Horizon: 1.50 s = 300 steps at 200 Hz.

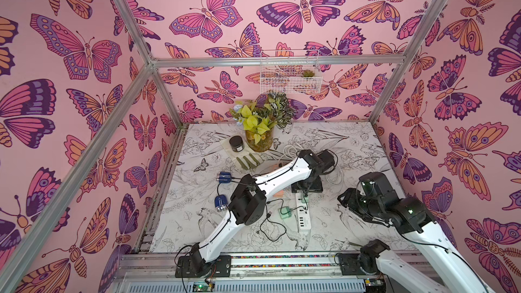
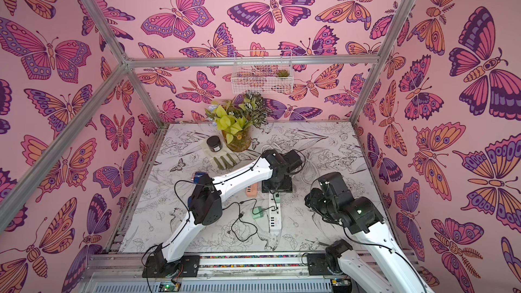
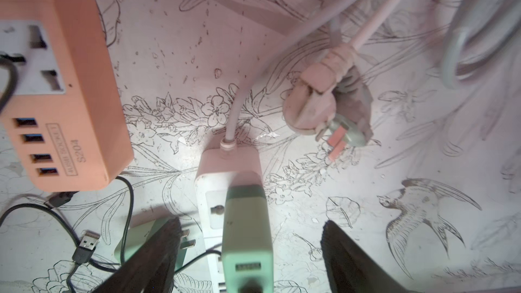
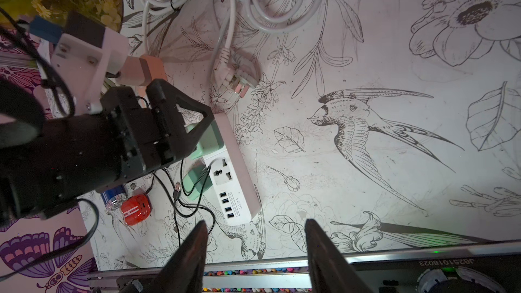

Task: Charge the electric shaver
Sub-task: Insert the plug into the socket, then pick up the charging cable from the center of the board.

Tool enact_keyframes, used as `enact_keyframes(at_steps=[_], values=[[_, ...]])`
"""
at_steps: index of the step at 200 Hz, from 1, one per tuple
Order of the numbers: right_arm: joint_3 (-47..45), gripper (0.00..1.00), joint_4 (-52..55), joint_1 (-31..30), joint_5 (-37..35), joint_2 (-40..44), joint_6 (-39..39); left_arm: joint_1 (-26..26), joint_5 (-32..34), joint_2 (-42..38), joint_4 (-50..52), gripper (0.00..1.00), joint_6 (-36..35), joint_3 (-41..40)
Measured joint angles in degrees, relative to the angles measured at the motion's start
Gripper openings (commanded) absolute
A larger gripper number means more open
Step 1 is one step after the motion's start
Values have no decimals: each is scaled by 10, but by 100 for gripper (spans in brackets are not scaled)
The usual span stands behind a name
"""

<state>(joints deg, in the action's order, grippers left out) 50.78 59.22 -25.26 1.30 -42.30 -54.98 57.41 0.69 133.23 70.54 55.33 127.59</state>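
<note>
With the left gripper point(image 3: 249, 222) spread wide astride the green adapter point(image 3: 248, 238) seated in the white power strip point(image 3: 203, 183), and the right gripper point(image 4: 255, 222) gaping empty, the USB plug point(image 3: 86, 245) lay loose and the blue shaver point(image 1: 220, 202) sat well off to the left, apparently not yet charging.

Shaver point(image 1: 224, 177): small, blue and ribbed; lay flat toward the table's left side.
USB plug point(image 3: 86, 245): black-corded and silver-tipped; lay loose on the table, unplugged.
Adapter point(image 3: 246, 221): mint green; stood plugged into the white power strip point(image 1: 304, 218).
</note>
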Motion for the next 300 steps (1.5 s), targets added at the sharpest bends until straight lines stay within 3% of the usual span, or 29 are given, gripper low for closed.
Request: enact_keyframes(at_steps=[32,64,71,93,115,138,212,300], values=[[37,47,-3,-13,-11,-23,34,-27,0,-123,-6,79,9,-67],[67,45,-26,-59,-31,-72,67,-90,6,-233,-11,69,23,-116],[87,44,-8,-100,-59,-96,72,-108,-2,-274,-59,66,30,-180],[178,42,-42,-230,-79,-229,91,-188,-17,-375,-66,60,51,-339],[233,42,-70,-289,-80,-346,103,-264,-32,-455,-96,54,76,-467],[285,44,-73,-327,-78,-447,105,-298,-54,-526,-119,54,95,-572],[286,43,-100,-295,-3,-621,68,-364,-96,-668,-148,58,129,-697],[289,29,-139,-254,36,-690,39,-365,-120,-694,-153,54,131,-712]])
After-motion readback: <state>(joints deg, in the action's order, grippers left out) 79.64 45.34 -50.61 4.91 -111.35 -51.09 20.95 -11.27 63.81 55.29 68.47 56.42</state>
